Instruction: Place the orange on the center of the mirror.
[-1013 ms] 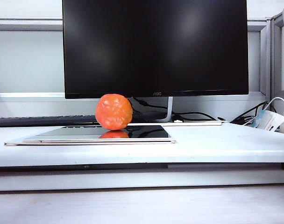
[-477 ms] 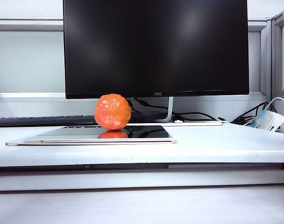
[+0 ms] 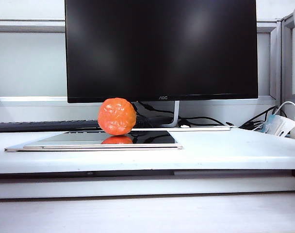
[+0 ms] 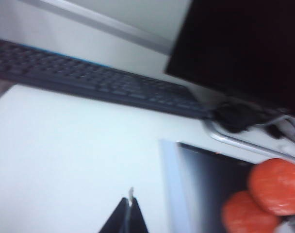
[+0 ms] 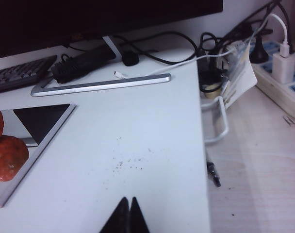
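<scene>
Orange resting on the mirror, both pincers clear.
Left pincer and right pincer hang pressed shut, empty, over bare white table beside the mirror's edges.

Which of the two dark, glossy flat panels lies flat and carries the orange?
The mirror, flat on the white table with the orange on it; the monitor stands upright behind.
</scene>
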### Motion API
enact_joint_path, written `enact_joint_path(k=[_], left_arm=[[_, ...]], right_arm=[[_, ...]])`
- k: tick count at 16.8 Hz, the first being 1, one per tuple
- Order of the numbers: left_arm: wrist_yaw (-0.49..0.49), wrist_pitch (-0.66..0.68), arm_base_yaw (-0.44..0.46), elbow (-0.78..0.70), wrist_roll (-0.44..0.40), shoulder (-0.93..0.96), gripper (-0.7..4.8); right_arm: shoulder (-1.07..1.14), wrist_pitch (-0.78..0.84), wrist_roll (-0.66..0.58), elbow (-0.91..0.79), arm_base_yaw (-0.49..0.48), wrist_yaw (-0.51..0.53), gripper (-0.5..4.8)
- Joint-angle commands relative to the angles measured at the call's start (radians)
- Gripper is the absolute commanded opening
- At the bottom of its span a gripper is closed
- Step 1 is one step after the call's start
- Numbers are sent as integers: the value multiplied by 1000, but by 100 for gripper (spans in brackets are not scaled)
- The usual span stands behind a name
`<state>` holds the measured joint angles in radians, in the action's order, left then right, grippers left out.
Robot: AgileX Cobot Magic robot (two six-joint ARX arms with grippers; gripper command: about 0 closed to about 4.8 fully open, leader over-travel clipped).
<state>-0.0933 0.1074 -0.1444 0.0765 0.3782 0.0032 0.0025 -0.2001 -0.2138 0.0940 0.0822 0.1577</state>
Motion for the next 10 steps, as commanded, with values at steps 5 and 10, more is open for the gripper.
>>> enact_joint_path(k=[5,10], left_arm=[[19,44,77,-67,-14,0,-5],[19,44,77,-67,-14,0,-5]], right_arm=[[0,87,5,-90,-2,-6,4],[0,84,5,-90,-2,-3,4]])
